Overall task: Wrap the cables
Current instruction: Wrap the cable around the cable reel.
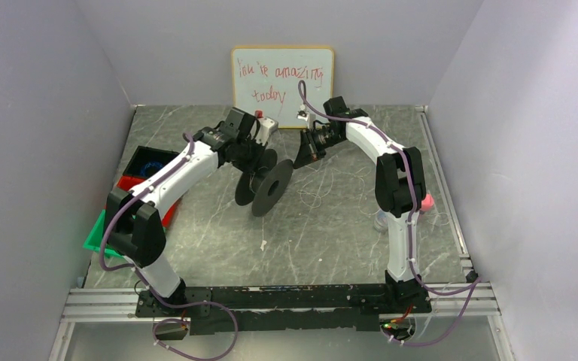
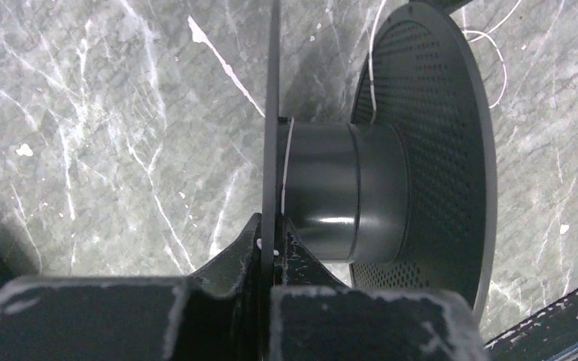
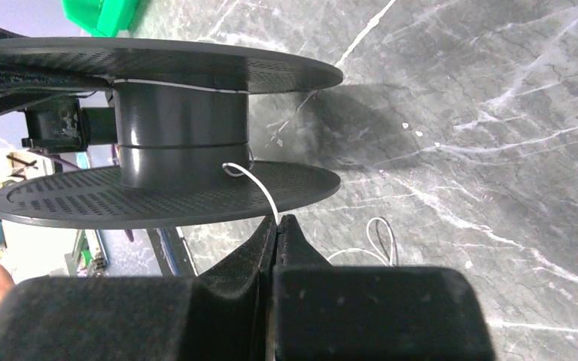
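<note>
A black two-flanged spool (image 1: 266, 183) hangs above the table centre. My left gripper (image 2: 272, 239) is shut on the rim of one spool flange (image 2: 272, 113) and holds the spool up. A thin whitish cable (image 3: 260, 188) runs from the spool's hub (image 3: 181, 135) to my right gripper (image 3: 278, 222), which is shut on it just beside the lower flange (image 3: 158, 197). One turn of cable lies round the hub against the held flange (image 2: 287, 162). More cable lies in loose loops on the table (image 1: 317, 192), also seen in the right wrist view (image 3: 380, 237).
A whiteboard (image 1: 282, 86) leans on the back wall. A red and black box (image 1: 147, 165) and a green tray (image 1: 99, 233) sit at the left edge. A pink object (image 1: 427, 201) lies behind the right arm. Walls enclose the marble table (image 1: 331, 241).
</note>
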